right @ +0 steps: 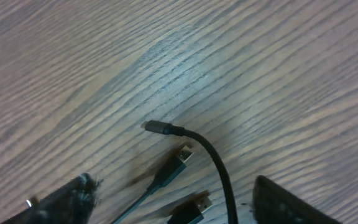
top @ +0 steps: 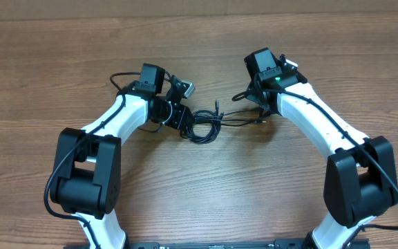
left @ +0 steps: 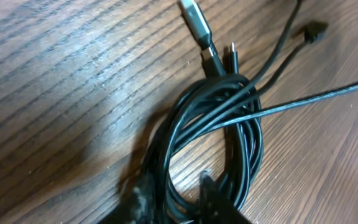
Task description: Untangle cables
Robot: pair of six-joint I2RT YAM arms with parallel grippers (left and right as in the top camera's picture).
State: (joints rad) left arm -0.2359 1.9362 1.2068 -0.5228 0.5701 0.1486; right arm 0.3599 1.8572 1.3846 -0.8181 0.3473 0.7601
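Note:
A small tangle of thin black cables [top: 204,128] lies on the wooden table [top: 47,62] between the two arms. In the left wrist view it is a coiled bundle [left: 229,124] with a light metal plug [left: 194,22] pointing away. My left gripper [left: 176,199] sits at the coil's near edge, jaws slightly apart, with loop strands running between the fingers [left: 210,196]. Overhead, this left gripper [top: 184,123] is at the tangle's left side. My right gripper [right: 173,183] stands wide open over loose plug ends [right: 182,158] and a curved black cord [right: 219,168], gripping nothing. From above, the right gripper [top: 262,111] is at the tangle's right end.
Both arms reach inward from their dark bases [top: 85,173] [top: 361,183] near the front edge. Thicker black wires [top: 119,79] loop by the left arm's wrist. Bare wood surrounds the tangle on all sides.

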